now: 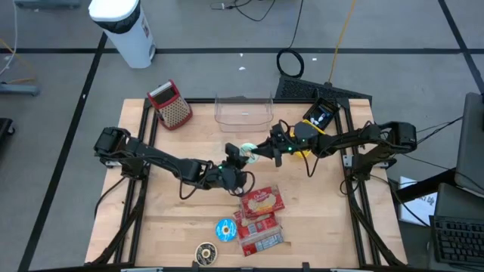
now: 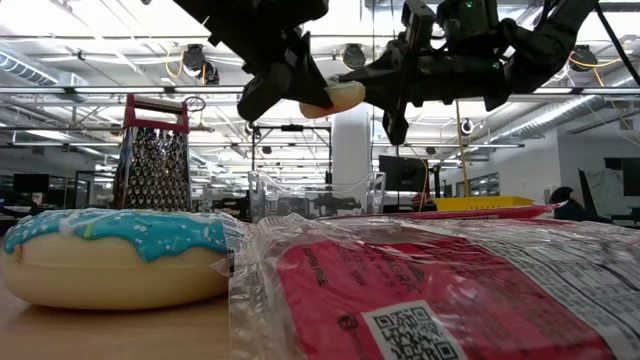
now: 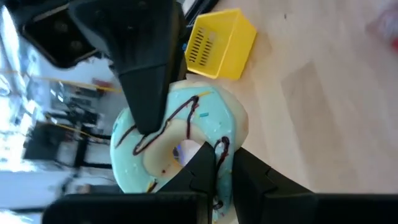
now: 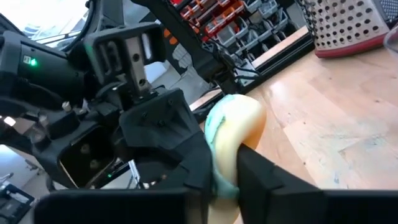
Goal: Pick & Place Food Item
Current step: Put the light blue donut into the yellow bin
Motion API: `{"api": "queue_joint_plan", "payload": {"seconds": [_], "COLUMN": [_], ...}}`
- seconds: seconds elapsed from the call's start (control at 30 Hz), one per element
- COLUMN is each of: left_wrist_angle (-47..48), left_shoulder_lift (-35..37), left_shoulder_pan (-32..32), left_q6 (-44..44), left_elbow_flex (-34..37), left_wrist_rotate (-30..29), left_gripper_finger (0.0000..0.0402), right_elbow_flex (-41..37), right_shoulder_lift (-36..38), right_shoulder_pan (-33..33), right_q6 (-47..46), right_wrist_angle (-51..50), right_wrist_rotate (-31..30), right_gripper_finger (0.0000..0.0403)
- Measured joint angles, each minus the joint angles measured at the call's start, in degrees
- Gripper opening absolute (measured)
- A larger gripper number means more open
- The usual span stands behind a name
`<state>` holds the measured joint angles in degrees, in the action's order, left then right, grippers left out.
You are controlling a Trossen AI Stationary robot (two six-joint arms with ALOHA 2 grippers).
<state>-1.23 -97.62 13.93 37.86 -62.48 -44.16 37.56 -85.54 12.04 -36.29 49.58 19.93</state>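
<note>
**A:** Where is the food item?

**B:** The mint-iced donut (image 1: pixel 246 149) is up in the air above the middle of the bench (image 1: pixel 318 219), caught between both arms. The left end effector (image 1: pixel 234 155) pinches it through the ring: in the left wrist view one finger (image 3: pixel 146 81) lies across the icing and the other sits at the hole. The right end effector (image 1: pixel 265 149) meets it from the opposite side, and in the right wrist view its two fingers (image 4: pixel 186 158) are pressed narrow onto the donut's (image 4: pixel 233 140) rim.

**A:** So both are holding it?

**B:** Yes, both are clamped on the same donut. From the low view it hangs well clear of the bench top, with the dark fingers on either side of it (image 2: pixel 335 97).

**A:** And the containers?

**B:** A clear plastic tub (image 1: pixel 243 110) stands at the far edge of the bench, beyond the donut; I see nothing inside it. A yellow basket (image 1: pixel 301 149) lies just beside the right arm, mostly hidden under it, so I cannot tell its contents.

**A:** Anything else?

**B:** A blue-iced donut (image 1: pixel 226 230), a chocolate donut (image 1: pixel 205 253) and red snack packets (image 1: pixel 261 219) lie near the front edge, and a box grater (image 1: pixel 170 104) at the far left corner.
</note>
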Motion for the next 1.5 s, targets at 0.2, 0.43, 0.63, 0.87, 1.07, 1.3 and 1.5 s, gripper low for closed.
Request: {"api": "queue_joint_plan", "payload": {"seconds": [0.2,0.43,0.63,0.87,1.07,1.3,1.5], "left_wrist_angle": [-3.05,-7.94,-8.55,-9.34,-9.53,-8.77,-6.0], "left_shoulder_lift": [-0.02,-0.02,-0.02,0.83,3.17,3.13,3.04], "left_shoulder_pan": [0.45,1.74,2.01,2.65,2.36,1.04,-1.3], "left_q6": [-13.89,-17.39,-17.5,-17.38,-23.98,-25.62,-28.31], "left_elbow_flex": [0.0,0.0,0.0,0.01,0.0,0.02,0.02], "left_wrist_rotate": [4.28,5.33,1.93,-0.73,1.77,6.26,15.66], "left_gripper_finger": [0.006,0.0161,0.0221,0.0241,0.0241,0.0241,0.0241], "right_elbow_flex": [-0.02,-0.02,-0.02,-0.02,-0.02,-0.61,-7.17], "right_shoulder_lift": [0.0,0.01,1.11,8.81,20.2,32.4,41.86], "right_shoulder_pan": [1.19,4.37,6.37,8.13,8.74,8.8,9.44], "right_q6": [0.91,-0.27,-1.52,1.04,9.26,16.87,17.57], "right_wrist_angle": [1.24,1.27,1.13,-7.9,-29.08,-55.39,-58.75], "right_wrist_rotate": [1.37,4.86,6.2,7.13,5.21,-14.65,-24.55], "right_gripper_finger": [0.001,0.0018,0.0014,0.0014,0.0014,0.0014,0.0014]}}
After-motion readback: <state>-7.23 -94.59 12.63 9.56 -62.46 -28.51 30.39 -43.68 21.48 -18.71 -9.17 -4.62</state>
